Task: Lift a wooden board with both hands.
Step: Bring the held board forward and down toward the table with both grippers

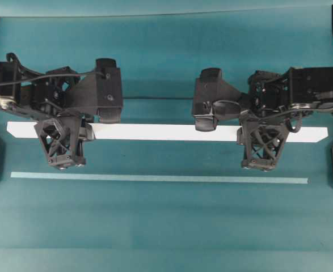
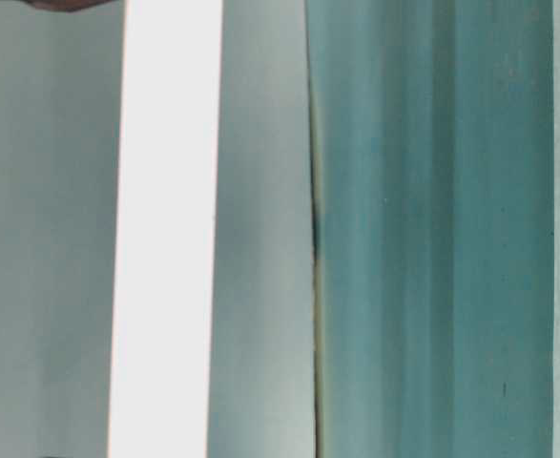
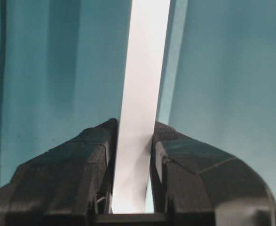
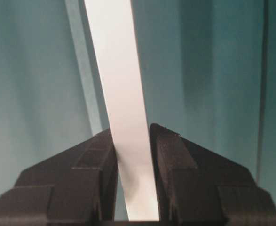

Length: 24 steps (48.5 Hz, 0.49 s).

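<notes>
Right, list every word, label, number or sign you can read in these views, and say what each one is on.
There is no readable text in any view.
wooden board: plain white, no print.
tape strip: plain, unmarked.
left end effector and right end effector: black housings, no legible label or brand.
teal table surface: no markings.
Small coloured dots on the black mounts at the overhead view's edges are not readable signs.

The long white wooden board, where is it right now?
In the overhead view the long white wooden board stretches across the middle, clamped near each end by the left gripper and right gripper, just above the thin pale tape strip.
</notes>
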Each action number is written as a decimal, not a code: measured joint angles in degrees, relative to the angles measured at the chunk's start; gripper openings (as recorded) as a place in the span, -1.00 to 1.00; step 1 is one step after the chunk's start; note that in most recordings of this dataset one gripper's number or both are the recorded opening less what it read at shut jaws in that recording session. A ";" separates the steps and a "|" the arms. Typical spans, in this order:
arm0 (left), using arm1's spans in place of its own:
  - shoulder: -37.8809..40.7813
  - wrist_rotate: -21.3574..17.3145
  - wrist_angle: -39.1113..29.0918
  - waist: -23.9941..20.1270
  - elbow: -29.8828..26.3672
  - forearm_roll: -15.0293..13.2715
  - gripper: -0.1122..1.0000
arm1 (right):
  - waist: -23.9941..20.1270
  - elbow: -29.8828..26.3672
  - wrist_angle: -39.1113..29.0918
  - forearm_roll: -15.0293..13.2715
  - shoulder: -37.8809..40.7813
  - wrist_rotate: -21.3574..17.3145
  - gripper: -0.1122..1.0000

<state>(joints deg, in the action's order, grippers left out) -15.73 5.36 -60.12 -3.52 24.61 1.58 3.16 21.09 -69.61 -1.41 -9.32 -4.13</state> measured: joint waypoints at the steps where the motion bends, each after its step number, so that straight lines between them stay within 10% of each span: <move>1: 0.09 0.00 0.62 0.09 0.53 0.09 -0.48 | -0.09 0.35 0.44 0.00 0.18 0.00 -0.41; 24: 3.69 0.26 10.28 0.09 6.94 0.00 -0.48 | -0.62 5.54 8.53 -0.09 4.22 0.00 -0.41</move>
<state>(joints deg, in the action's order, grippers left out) -12.04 5.63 -49.83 -3.43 31.55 1.58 2.55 26.63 -61.08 -1.49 -5.10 -4.13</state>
